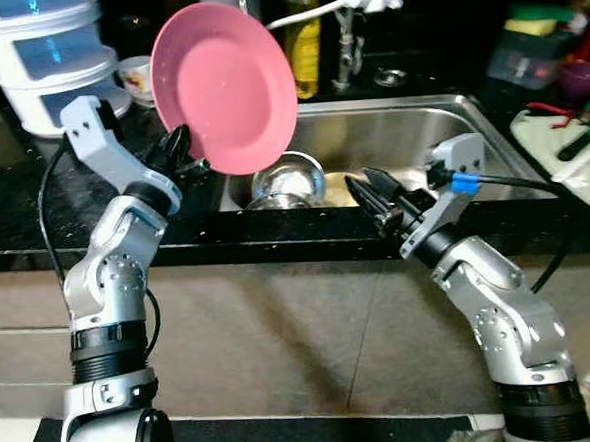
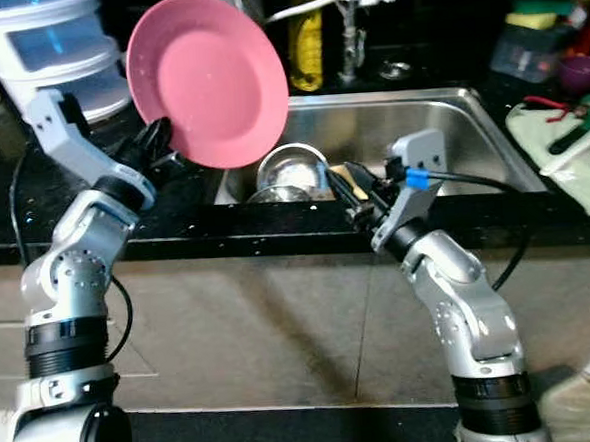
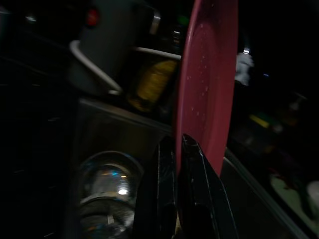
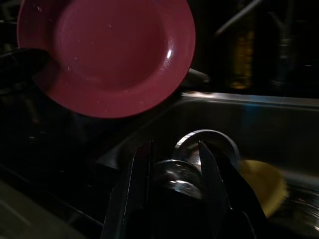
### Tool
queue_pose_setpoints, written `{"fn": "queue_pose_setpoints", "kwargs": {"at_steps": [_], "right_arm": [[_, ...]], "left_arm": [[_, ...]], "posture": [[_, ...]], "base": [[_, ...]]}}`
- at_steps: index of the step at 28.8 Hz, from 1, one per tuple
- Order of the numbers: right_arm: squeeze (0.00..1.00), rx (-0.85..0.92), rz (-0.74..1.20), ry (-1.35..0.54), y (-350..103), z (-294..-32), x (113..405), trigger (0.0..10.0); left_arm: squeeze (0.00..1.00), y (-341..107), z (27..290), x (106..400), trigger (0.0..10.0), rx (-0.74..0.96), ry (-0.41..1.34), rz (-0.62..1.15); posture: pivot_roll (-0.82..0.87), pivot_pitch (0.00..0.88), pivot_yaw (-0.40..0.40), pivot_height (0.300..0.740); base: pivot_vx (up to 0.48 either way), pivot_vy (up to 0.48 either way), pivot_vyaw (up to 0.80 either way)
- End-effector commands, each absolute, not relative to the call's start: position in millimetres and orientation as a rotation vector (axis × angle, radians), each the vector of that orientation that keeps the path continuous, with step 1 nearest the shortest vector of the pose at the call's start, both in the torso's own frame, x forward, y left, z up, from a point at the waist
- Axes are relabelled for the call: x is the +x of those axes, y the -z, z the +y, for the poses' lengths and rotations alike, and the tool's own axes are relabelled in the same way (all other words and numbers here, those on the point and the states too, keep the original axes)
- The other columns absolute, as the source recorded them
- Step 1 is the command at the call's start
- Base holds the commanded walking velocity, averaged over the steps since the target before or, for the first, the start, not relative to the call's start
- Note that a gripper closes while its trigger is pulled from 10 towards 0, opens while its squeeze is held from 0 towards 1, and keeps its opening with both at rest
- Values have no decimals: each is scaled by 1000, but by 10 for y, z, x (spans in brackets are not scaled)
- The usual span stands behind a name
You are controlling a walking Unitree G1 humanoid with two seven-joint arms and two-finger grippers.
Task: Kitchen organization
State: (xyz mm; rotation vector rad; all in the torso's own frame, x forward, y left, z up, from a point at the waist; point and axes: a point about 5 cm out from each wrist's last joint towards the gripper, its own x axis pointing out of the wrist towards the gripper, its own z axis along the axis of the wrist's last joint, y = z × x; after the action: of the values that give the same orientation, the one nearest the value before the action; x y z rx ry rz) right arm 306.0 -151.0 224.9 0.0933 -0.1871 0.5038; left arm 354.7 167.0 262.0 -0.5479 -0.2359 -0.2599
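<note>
A pink plate [image 1: 225, 85] is held up on edge above the left end of the steel sink [image 1: 419, 123]. My left gripper [image 1: 183, 153] is shut on its lower left rim; in the left wrist view the plate's rim [image 3: 204, 89] sits between the black fingers [image 3: 199, 199]. A steel bowl [image 1: 287, 179] lies in the sink just below the plate, with a yellow dish [image 4: 264, 184] beside it. Over the sink's front edge my right gripper [image 1: 368, 191] stands open, its fingers pointing at the steel bowl [image 4: 199, 144] with nothing between them.
White stacked containers [image 1: 49, 56] and a cup [image 1: 136, 75] stand on the black counter [image 1: 13, 198] at the back left. An oil bottle [image 1: 304, 40] and the faucet [image 1: 348, 17] are behind the sink. A pale green board with tools [image 1: 571, 144] lies to the right.
</note>
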Motion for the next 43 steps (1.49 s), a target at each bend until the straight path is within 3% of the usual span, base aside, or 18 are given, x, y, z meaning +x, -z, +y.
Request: {"fn": "queue_pose_setpoints", "kwargs": {"at_steps": [1, 7, 13, 16, 21, 30, 31, 32, 38, 41, 42, 43], "right_arm": [[0, 95, -170, -495, -2221, -1512, 3082, 10000], [0, 74, -143, -490, -2191, -1517, 3098, 10000], [0, 68, -156, -482, -2201, -1532, 3089, 10000], [0, 68, -157, -482, -2201, -1534, 3086, 10000], [0, 53, -151, -486, -2203, -1542, 3066, 10000], [0, 40, -148, -490, -2203, -1540, 3035, 10000], [0, 37, -149, -495, -2205, -1535, 3024, 10000], [0, 33, -151, -503, -2208, -1528, 3013, 10000], [0, 49, -164, -547, -2224, -1488, 2961, 10000], [0, 75, -171, -570, -2227, -1464, 2943, 10000], [0, 81, -172, -574, -2225, -1461, 2942, 10000], [0, 85, -173, -575, -2224, -1459, 2942, 10000]], "left_arm": [[0, -2613, 1772, 3562, 10000, -510, 226, -244], [0, -2613, 1873, 3604, 10000, -388, 216, -246], [0, -2581, 2046, 3690, 10000, -11, 164, -218], [0, -2573, 2065, 3703, 10000, 41, 162, -215], [0, -2453, 2105, 3834, 10000, 388, 194, -154], [0, -2152, 2062, 3887, 10000, 547, 261, -32], [302, -2091, 2033, 3886, 10000, 558, 283, -17], [1000, -2072, 2008, 3888, 10000, 564, 292, -19], [1000, -2308, 1972, 3918, 10000, 463, 260, -157], [1000, -2530, 1961, 3903, 10000, 262, 234, -261], [588, -2582, 1955, 3893, 10000, 204, 229, -281], [0, -2607, 1950, 3889, 10000, 175, 227, -290]], "posture": [[-50, 0, -17, 740], [-54, 0, -20, 740], [-60, 0, -16, 740], [-60, 0, -16, 740], [-76, 0, -11, 740], [-92, 0, -1, 740], [-96, 0, 1, 740], [-96, 0, 1, 740], [-99, 0, 2, 740], [-98, 0, 3, 740], [-91, 0, 1, 740], [-91, 0, 1, 740]], "base": [[0, 0, 0], [0, 0, -800], [0, 0, -225], [0, 0, 0], [0, 0, 0], [0, 0, 0], [0, 0, 0], [0, 0, 0], [0, 0, 0], [0, 0, 0], [0, 0, 0], [0, 0, 0]]}}
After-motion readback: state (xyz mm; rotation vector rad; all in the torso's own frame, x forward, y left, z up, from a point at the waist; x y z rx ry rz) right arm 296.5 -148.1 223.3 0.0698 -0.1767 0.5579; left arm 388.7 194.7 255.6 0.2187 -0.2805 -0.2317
